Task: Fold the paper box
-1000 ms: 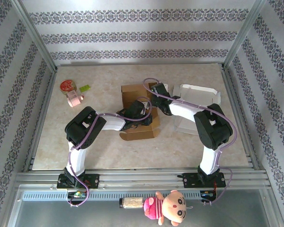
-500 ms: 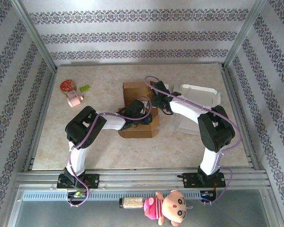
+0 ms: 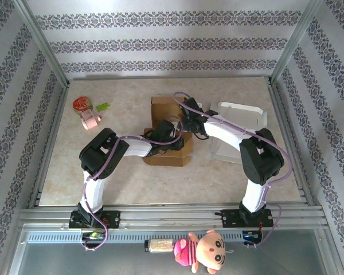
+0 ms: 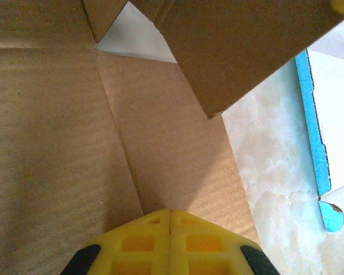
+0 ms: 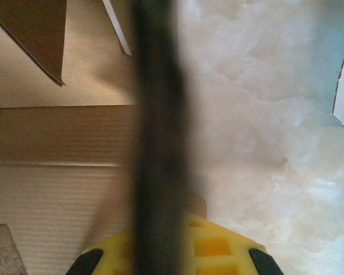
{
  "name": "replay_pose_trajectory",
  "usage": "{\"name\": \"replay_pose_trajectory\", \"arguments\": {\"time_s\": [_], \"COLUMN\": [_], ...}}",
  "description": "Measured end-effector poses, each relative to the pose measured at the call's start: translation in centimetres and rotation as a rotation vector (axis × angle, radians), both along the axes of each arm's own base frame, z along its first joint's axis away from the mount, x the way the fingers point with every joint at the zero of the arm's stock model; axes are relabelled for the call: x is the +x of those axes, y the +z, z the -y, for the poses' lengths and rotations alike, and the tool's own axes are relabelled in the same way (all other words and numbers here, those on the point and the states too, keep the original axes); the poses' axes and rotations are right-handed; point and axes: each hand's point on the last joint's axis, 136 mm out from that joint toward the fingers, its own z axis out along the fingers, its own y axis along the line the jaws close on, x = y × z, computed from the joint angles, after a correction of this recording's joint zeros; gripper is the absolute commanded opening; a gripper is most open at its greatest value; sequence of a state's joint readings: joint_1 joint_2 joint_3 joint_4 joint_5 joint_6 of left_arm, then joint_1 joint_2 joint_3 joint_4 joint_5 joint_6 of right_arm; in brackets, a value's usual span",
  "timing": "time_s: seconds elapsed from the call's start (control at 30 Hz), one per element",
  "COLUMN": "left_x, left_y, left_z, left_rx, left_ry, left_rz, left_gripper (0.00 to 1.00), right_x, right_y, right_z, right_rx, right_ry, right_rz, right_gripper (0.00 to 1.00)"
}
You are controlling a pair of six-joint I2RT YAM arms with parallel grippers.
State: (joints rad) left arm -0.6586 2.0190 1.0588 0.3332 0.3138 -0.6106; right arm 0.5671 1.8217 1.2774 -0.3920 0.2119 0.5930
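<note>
The beige marbled tabletop takes up the middle of the top view, walled in by patterned panels. Two white and black arms rise from the bottom of that frame: the left arm bends in from the lower left and the right arm from the lower right, and both reach towards the centre.

The paper box, brown corrugated cardboard, lies at the centre of the tabletop, partly open. One panel stands up at its upper end and a flatter part spreads below, under the arm ends. Just to its right lies a white carton, opened out. In the left wrist view its blue-edged rim runs down the right side of the frame.

A plush doll lies along the bottom edge of the top view, off the tabletop. In the upper left of the tabletop, well apart from the box, sit a red round tin, a pink object and a small green piece.

The left gripper has its yellow fingers pressed together over the box's inner panel, with a loose flap above it. The right gripper is over the box's edge. A dark blurred strip crosses its fingers, so I cannot tell whether they are apart or closed.
</note>
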Motion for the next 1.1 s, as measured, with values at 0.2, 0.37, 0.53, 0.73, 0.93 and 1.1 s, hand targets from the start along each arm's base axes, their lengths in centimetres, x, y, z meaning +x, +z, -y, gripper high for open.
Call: {"name": "replay_pose_trajectory", "arguments": {"time_s": [0.2,0.37,0.53,0.73,0.93,1.1], "left_x": [0.1,0.1,-0.2,-2.2,-3.6,-1.4], "left_y": [0.0,-0.1,0.9,2.4,6.1,12.3], "left_z": [-0.1,-0.3,-0.6,-2.6,-5.4,-10.5], "left_rx": [0.001,-0.002,-0.017,-0.012,-0.012,-0.026], "left_ry": [0.003,0.008,0.016,0.033,0.092,0.269], "left_rz": [0.000,-0.004,0.007,0.028,0.094,0.152], "left_gripper": [0.00,0.08,0.34,0.45,0.46,0.57], "right_x": [-0.4,-0.5,-0.6,-0.7,-0.7,-0.7], "right_y": [-1.1,-1.2,-1.3,-1.4,-1.5,-1.5], "right_z": [0.0,0.3,0.4,0.6,0.6,0.6], "right_rx": [-0.058,-0.053,-0.063,-0.070,-0.070,-0.071], "right_ry": [-0.022,-0.033,-0.037,-0.038,-0.038,-0.038], "right_rz": [0.071,0.095,0.103,0.098,0.097,0.096], "right_gripper": [0.05,0.04,0.04,0.03,0.03,0.03]}}
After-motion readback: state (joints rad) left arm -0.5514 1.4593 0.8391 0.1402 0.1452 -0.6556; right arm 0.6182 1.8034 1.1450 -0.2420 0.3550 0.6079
